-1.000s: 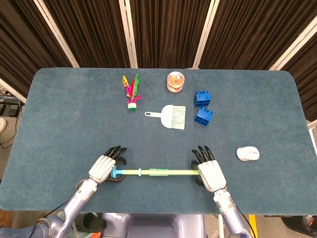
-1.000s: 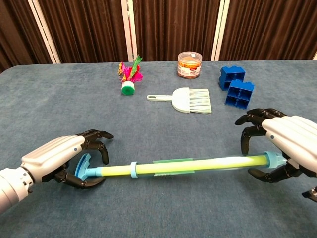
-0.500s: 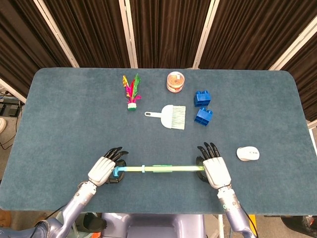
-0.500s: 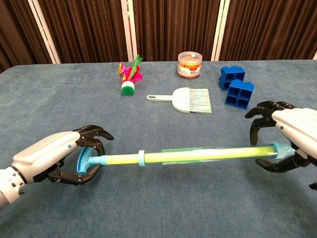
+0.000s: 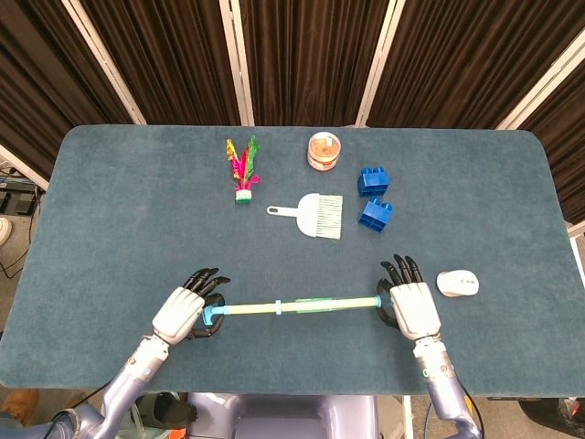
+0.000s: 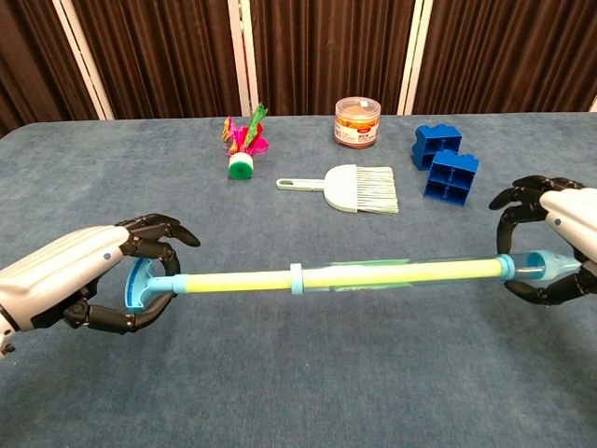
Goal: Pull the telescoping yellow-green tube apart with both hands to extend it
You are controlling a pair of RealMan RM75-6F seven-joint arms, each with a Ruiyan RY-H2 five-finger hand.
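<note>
Left hand [image 6: 79, 285] clamped on blue end of yellow-green tube [image 6: 373, 275], right hand [image 6: 560, 247] gripping opposite end; held level above table [image 6: 298, 392].

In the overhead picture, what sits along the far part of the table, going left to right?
Feather shuttlecock → small white brush → the two blue blocks. The round jar stands behind the brush, so I skip it.

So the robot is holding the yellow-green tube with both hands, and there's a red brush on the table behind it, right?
Almost. The left hand and right hand do hold the yellow-green tube at its ends, but the brush behind it is white, not red. The chest view shows that clearly.
</note>
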